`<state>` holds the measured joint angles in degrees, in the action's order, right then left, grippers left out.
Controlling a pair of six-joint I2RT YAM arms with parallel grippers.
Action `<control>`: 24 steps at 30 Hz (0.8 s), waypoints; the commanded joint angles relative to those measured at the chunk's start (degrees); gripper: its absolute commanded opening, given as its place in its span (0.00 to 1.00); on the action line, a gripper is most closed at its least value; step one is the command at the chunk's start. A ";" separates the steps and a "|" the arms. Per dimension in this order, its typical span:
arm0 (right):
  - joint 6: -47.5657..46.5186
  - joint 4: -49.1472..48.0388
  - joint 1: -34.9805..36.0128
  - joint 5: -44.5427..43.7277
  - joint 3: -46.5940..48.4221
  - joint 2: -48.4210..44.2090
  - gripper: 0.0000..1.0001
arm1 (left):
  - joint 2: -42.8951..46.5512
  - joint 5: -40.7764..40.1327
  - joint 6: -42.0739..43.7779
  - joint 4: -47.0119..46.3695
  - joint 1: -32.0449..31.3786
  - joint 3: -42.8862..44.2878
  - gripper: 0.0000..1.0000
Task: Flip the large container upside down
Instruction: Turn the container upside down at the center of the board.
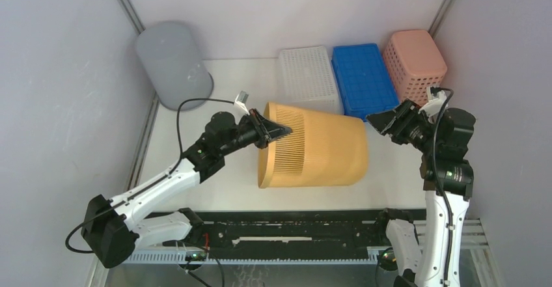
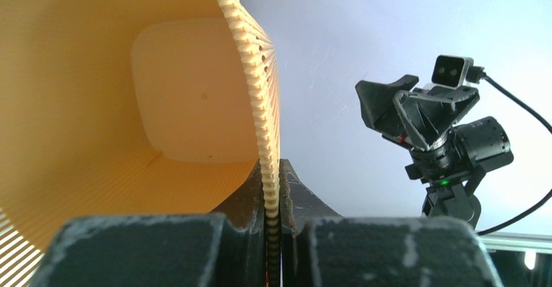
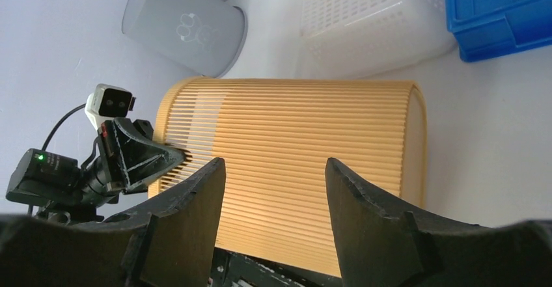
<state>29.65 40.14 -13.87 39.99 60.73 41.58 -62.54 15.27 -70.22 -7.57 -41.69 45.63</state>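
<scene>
The large container is a ribbed orange basket [image 1: 316, 147] lying on its side in the middle of the table, its open mouth facing left and its closed base facing right. My left gripper [image 1: 276, 131] is shut on the basket's rim, one finger inside and one outside; the left wrist view shows the rim [image 2: 270, 170] pinched between the jaws and the basket's inside [image 2: 117, 118]. My right gripper [image 1: 384, 123] is open and empty, just right of the basket's base, apart from it. The right wrist view shows the basket's ribbed side [image 3: 293, 150] beyond its spread fingers.
A grey bin [image 1: 172, 62] stands upside down at the back left. A white crate [image 1: 309, 75], a blue crate [image 1: 363, 79] and a pink basket [image 1: 415, 62] line the back right. A black rail [image 1: 286, 232] runs along the near edge.
</scene>
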 commanded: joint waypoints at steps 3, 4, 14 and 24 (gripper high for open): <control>-1.03 -0.38 -0.31 1.18 0.77 0.70 0.66 | 0.61 3.41 -3.97 -11.37 2.52 -3.97 0.19; -0.96 -0.53 -0.29 1.41 0.59 0.88 0.66 | 0.43 3.70 -3.90 -11.59 2.72 -4.45 0.26; -0.85 -2.35 -0.08 3.59 -2.10 1.81 0.66 | -0.60 8.47 -4.39 -11.94 4.43 -7.24 0.54; -1.44 -2.43 0.05 4.28 -3.04 2.18 0.66 | 4.00 10.73 -0.69 -0.62 4.43 -6.61 0.58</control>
<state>29.63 40.05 -13.89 43.11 58.26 44.01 -60.47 22.94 -73.19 -10.98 -37.60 38.63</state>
